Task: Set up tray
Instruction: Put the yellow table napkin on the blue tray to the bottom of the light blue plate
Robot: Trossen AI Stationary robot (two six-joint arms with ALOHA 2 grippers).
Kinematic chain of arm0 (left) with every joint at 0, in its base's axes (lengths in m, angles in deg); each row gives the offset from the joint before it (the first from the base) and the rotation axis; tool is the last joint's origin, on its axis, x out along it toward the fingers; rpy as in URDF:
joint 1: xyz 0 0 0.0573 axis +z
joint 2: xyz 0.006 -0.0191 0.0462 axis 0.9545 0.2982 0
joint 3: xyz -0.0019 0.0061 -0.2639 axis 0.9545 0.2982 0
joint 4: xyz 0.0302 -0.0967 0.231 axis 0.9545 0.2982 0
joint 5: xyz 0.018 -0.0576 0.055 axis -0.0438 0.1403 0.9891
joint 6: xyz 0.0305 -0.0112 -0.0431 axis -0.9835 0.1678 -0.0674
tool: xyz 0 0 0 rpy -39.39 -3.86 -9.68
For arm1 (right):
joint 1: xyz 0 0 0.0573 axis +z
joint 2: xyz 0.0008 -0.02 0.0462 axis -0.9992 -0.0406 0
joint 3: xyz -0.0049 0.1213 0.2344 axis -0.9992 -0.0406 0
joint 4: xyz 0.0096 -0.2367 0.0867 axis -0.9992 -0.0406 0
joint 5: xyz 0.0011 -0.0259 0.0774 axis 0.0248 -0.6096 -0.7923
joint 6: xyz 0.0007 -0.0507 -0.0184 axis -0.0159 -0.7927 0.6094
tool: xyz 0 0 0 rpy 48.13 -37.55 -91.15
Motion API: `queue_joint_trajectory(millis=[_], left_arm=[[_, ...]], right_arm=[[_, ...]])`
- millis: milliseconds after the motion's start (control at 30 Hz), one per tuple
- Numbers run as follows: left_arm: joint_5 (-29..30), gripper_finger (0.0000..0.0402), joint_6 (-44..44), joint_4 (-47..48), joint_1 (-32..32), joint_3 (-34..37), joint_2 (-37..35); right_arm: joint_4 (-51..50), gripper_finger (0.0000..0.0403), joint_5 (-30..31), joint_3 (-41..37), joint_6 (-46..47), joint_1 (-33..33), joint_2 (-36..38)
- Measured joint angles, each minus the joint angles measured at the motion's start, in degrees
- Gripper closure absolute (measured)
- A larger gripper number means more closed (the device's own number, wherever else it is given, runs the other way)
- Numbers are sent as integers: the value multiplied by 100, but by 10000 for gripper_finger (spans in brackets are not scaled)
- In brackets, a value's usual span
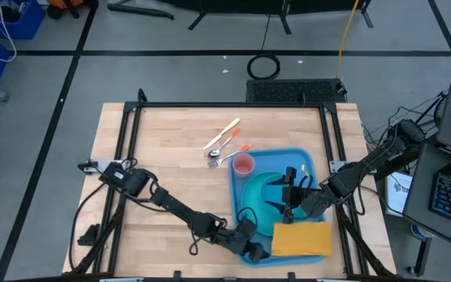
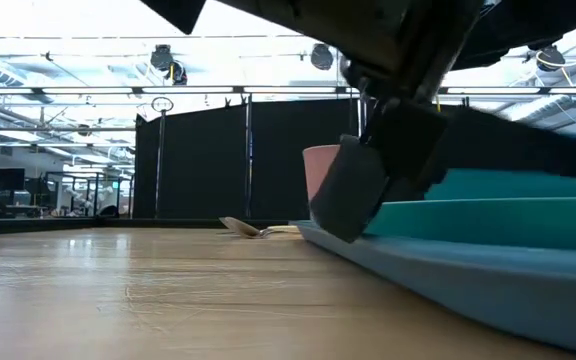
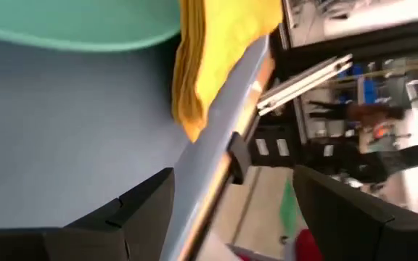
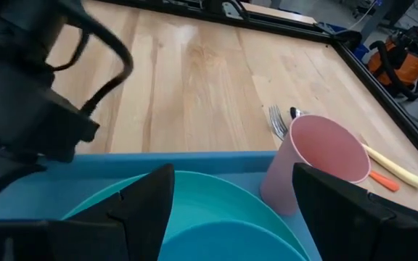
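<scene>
Two claws open – left claw (image 1: pixel 250 249) straddling tray (image 1: pixel 266 168) rim.

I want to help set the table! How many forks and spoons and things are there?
3 that I can tell, all on the wooden table beside the tray: a spoon, a fork, and a yellow-handled piece. Others may be hidden.

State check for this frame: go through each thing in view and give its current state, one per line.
tray: on the table, one edge between the left gripper's fingers
plate: on the tray
pink cup: upright, on the tray
napkin: folded, on the tray
left gripper: open, at the tray's edge
right gripper: open, over the plate
</scene>
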Motion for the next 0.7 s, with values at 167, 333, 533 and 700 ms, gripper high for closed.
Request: queue_joint_trajectory(millis=[167,333,533,700], left_arm=[[91,119,-396,739,67,-320,21],[-113,119,-568,739,90,-392,34],[444,119,-1830,968,-87,-392,-135],[669,119,-3538,1056,-150,-385,-231]], right_arm=[[-3,133,0,0,0,0,0],[-7,133,-4,0,0,16,0],[40,133,1,0,-120,236,156],[400,133,4,0,-212,509,483]])
